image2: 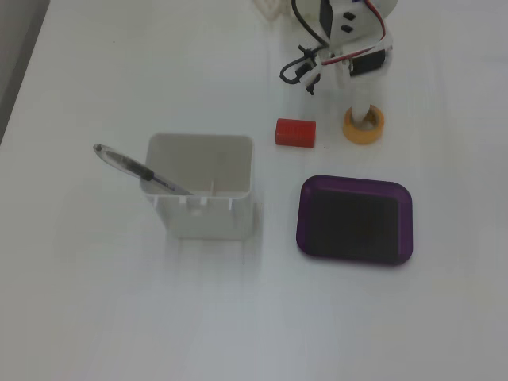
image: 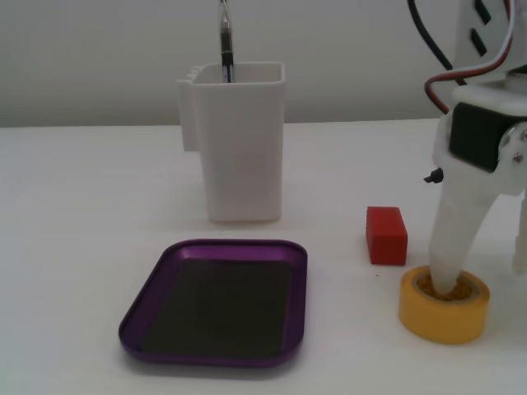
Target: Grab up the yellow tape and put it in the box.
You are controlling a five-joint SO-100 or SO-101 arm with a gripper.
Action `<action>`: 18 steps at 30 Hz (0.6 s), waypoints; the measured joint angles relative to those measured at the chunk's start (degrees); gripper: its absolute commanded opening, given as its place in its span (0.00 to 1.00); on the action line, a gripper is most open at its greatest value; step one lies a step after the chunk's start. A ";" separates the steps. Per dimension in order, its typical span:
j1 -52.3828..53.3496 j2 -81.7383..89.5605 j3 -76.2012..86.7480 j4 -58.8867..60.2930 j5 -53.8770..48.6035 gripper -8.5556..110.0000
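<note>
A: Where is the yellow tape (image: 444, 314) found?

B: It is seen lying flat on the white tabletop (image: 82, 214), at the right of the low fixed view, just beside the red block (image: 386, 234) and apart from the box (image: 146, 296). In the fixed view from above, the roll (image2: 364, 128) is placed above the box (image2: 355, 183), with the block (image2: 295, 132) to its left.

A: How is the tool (image: 447, 284) set?

B: One white finger (image: 455, 239) is lowered into the core of the roll. The other finger is cut off at the right edge of the low view, so whether the roll wall is pinched cannot be told; from above the tool (image2: 363, 117) is covered by the arm.

A: What else is stood nearby?

B: A tall white container (image: 235, 140) holding a pen (image: 225, 37) is placed behind the box, well apart from the roll. Between the roll and the box only bare tabletop is seen; the red block is kept to the side of that line.
</note>
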 measured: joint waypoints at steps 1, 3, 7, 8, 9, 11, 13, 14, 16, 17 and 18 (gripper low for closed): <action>0.00 -0.62 -0.79 0.00 0.00 0.27; 0.00 -1.85 -2.11 0.00 0.00 0.26; 0.00 -3.87 -2.72 -0.62 0.00 0.17; 0.00 -4.48 -2.72 -1.41 0.00 0.14; 0.00 -5.10 -2.72 -2.11 0.00 0.11; -0.09 -6.50 -2.72 -3.78 0.00 0.07; 0.00 -7.82 -2.81 -5.01 0.00 0.07; 0.00 -8.35 -2.90 -5.27 0.00 0.07; 0.00 -9.05 -3.08 -5.45 0.00 0.07; 0.00 -9.23 -3.43 -5.36 0.00 0.07; -0.09 -9.23 -3.87 -5.10 0.00 0.07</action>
